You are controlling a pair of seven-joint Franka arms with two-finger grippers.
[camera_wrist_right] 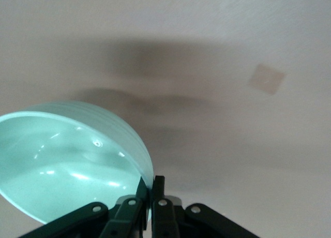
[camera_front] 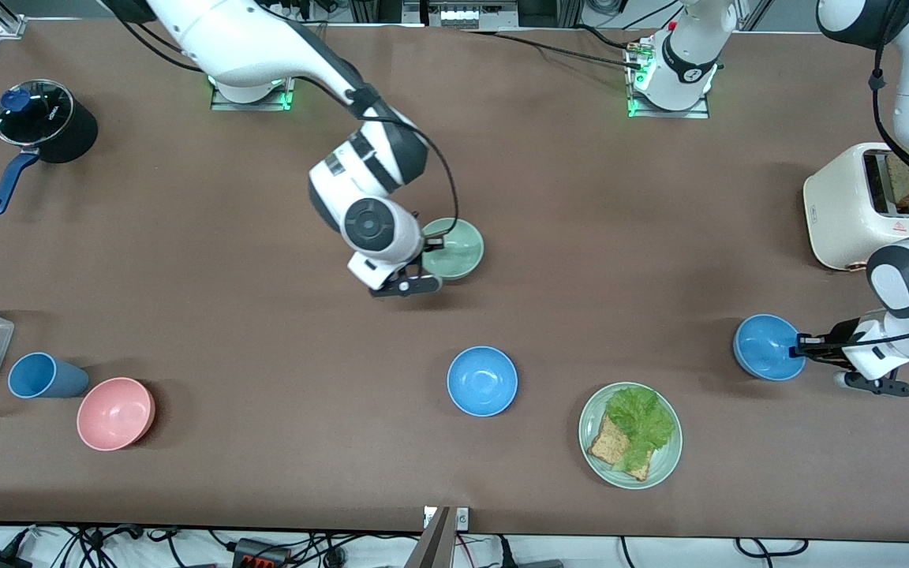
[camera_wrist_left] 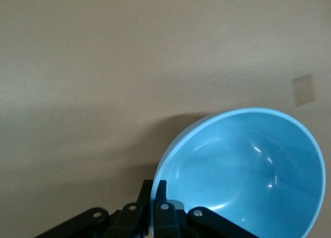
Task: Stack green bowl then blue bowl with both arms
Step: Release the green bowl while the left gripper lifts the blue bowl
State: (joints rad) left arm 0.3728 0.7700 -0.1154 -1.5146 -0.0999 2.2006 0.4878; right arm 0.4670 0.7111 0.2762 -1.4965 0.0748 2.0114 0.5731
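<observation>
Two glossy round bowls pinched by rims, green bowl [camera_front: 455, 248] in right gripper [camera_front: 426, 260], blue bowl [camera_front: 767, 347] in left gripper [camera_front: 800, 347]

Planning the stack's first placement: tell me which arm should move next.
Right. Its gripper already pinches the rim of the small pale green bowl, which goes first; the left gripper holds a small sky-blue bowl.

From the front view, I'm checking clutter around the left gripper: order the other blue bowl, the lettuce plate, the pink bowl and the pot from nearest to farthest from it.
The left gripper is shut on a blue bowl.
1. Lettuce plate, nearer the camera.
2. Other blue bowl, mid-table.
3. Pink bowl, toward the right arm's end.
4. Pot, at the right arm's end, farthest from the camera.
</observation>
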